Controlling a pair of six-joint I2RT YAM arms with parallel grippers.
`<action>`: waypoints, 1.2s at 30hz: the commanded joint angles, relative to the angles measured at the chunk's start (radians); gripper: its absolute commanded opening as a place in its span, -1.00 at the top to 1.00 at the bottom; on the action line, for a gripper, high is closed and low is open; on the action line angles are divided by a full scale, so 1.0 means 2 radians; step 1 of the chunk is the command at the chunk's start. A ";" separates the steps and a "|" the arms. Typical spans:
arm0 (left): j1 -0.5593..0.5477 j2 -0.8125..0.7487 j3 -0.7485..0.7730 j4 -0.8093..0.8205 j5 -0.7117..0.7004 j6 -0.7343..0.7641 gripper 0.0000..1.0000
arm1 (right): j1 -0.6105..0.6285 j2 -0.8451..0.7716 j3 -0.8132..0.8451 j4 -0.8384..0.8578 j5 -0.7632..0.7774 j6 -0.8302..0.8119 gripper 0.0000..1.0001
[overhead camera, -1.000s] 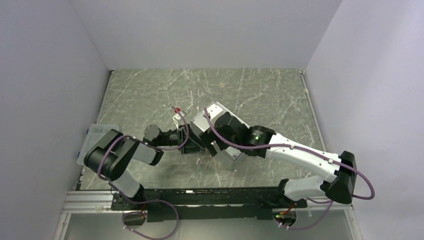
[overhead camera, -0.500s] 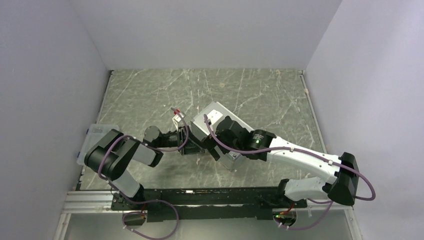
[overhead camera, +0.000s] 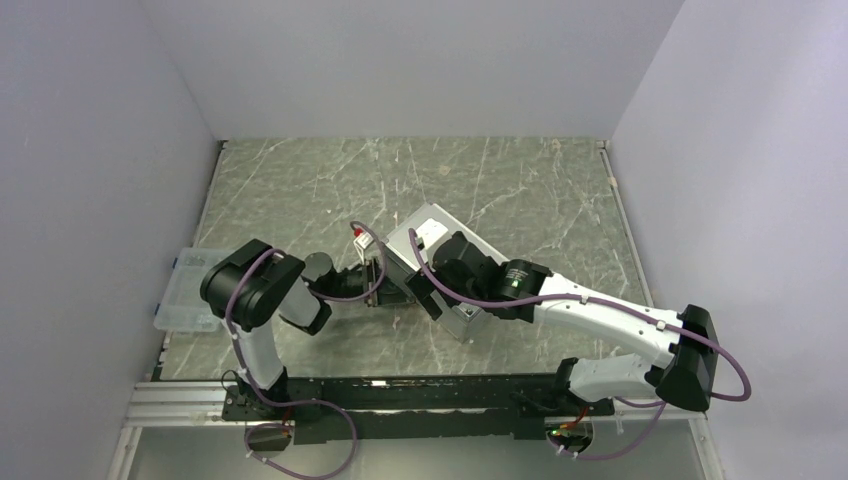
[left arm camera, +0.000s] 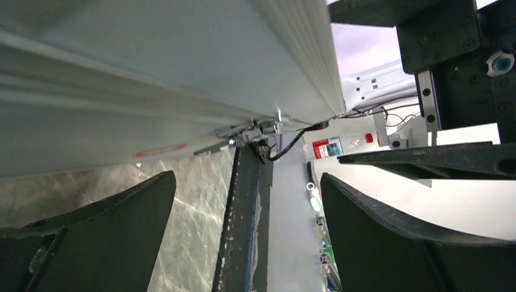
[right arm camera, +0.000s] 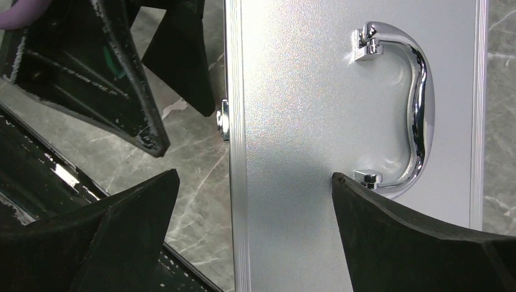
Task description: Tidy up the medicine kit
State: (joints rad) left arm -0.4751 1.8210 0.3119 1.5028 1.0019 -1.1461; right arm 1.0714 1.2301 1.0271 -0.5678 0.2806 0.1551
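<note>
1. Silver aluminium medicine case [overhead camera: 430, 262] sits near the middle of the green marble table [overhead camera: 300, 180], lying at an angle, with both arms meeting over it.

2. Its chrome carry handle [right arm camera: 409, 109] shows clearly in the right wrist view, mounted on the pebbled metal face between ribbed edge strips.

3. A small latch or hinge fitting [right arm camera: 223, 120] juts from the case's left edge in that same view.

4. Right gripper [right arm camera: 252, 204] hovers just over the handle face with its fingers spread wide, straddling the case's edge; it grips nothing.

5. Left gripper [left arm camera: 246, 207] reaches in from the left, low beside the case wall, its fingers also apart and closed on nothing.

6. In the left wrist view the ribbed case wall [left arm camera: 182, 67] fills the upper frame, with a small metal fitting at its lower corner.

7. A clear plastic compartment box [overhead camera: 190, 295] rests at the table's left edge, well apart from the case.

8. The case appears closed, though the overhead view is partly blocked by the arms.

9. Judging from this, the step in hand is handling the case itself. That fits either opening it for packing or settling it once shut.

10. Any next move calls for a careful, steady hold on the smooth metal edges, which may slip.
</note>
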 commanded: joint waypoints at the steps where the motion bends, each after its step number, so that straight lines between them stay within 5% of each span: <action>1: -0.002 0.008 0.028 0.076 -0.011 0.008 -0.92 | 0.002 -0.019 -0.007 -0.006 0.007 0.012 -1.00; 13: -0.002 0.041 0.071 0.079 -0.018 0.008 -0.91 | 0.002 -0.043 -0.017 -0.007 -0.001 0.019 -1.00; 36: -0.028 -0.017 0.082 0.080 0.046 0.002 -0.88 | 0.003 -0.052 -0.025 -0.022 0.016 0.042 -1.00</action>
State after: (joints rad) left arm -0.5072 1.8454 0.4580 1.4937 1.0344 -1.1465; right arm 1.0714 1.1599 0.9859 -0.5880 0.2913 0.2123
